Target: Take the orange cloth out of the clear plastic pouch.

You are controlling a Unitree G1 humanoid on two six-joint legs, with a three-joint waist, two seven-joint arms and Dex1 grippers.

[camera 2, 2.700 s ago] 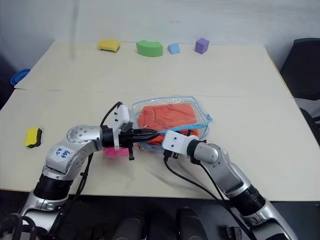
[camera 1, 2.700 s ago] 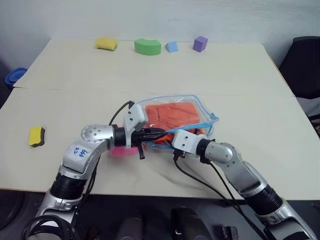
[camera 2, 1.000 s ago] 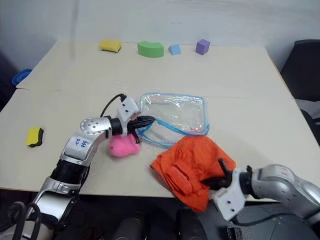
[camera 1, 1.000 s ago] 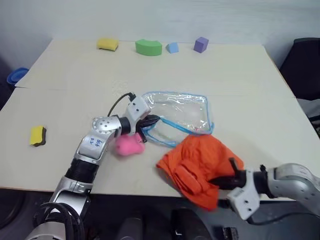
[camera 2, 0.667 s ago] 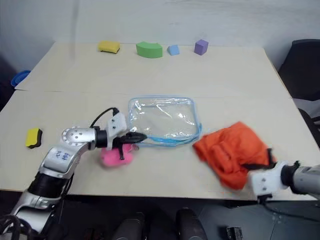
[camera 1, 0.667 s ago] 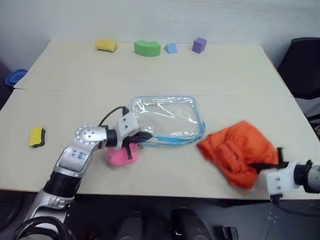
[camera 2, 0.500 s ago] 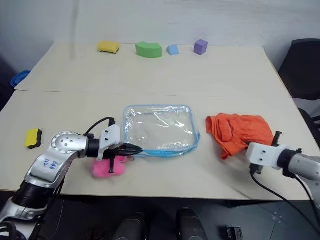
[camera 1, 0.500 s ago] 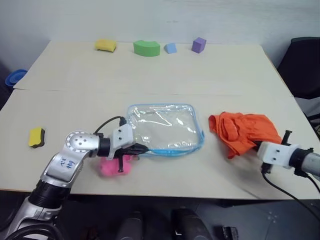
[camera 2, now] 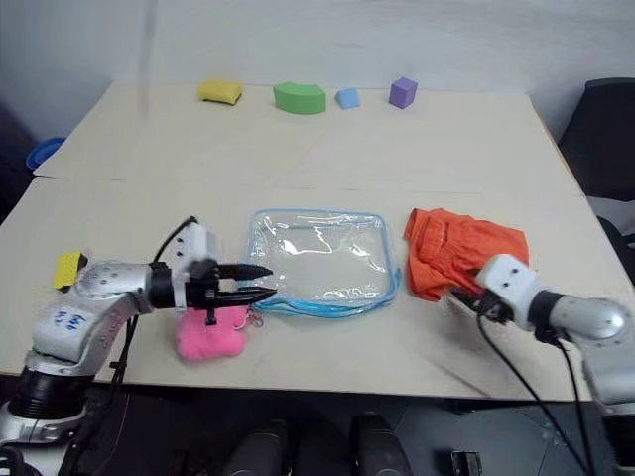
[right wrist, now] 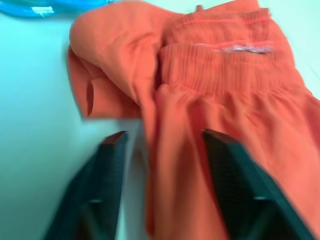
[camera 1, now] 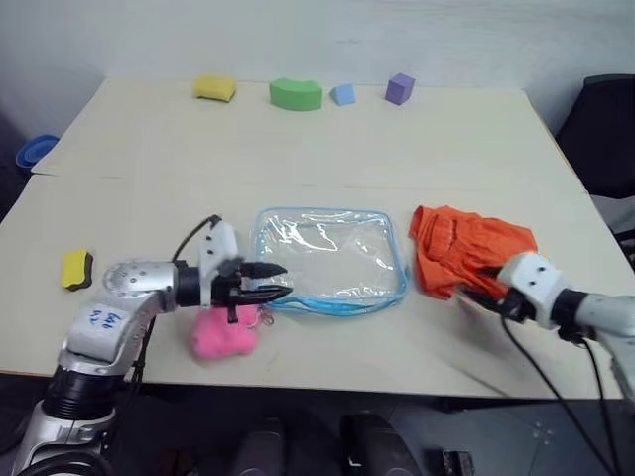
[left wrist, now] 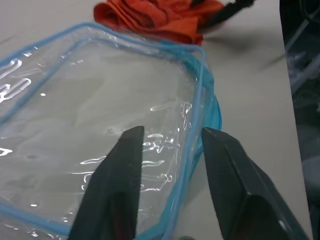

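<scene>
The pale beige bench [camera 1: 417, 149], two matte tops butted along a thin seam, stands before a plain light wall; a dark chair [camera 1: 605, 129] sits off its right edge and something blue [camera 1: 30, 151] lies beyond its left edge.

The clear plastic pouch [camera 1: 327, 256] lies flat toward the front edge near the middle, a glossy rounded rectangle with light blue trim, wrinkled and empty. The orange cloth [camera 1: 466, 246] lies crumpled just to its right, outside it, soft fabric with a ribbed band.

The left gripper [camera 1: 274, 283] hovers at the pouch's left edge with its two black fingers parted, holding nothing; in the left wrist view the fingers [left wrist: 120, 185] straddle the blue trim without pinching it. The right gripper [camera 2: 464, 298] sits at the cloth's front edge, fingers [right wrist: 110, 170] spread on either side of a fold, grasping nothing.

A fuzzy pink lump [camera 1: 224, 335] rests under the left arm near the front edge. A yellow sponge with a dark side [camera 1: 76, 268] lies near the left edge. Along the back edge: a yellow foam block [camera 1: 214, 87], a green arched block [camera 1: 296, 94], a small blue block [camera 1: 342, 94], a purple cube [camera 1: 400, 87].
</scene>
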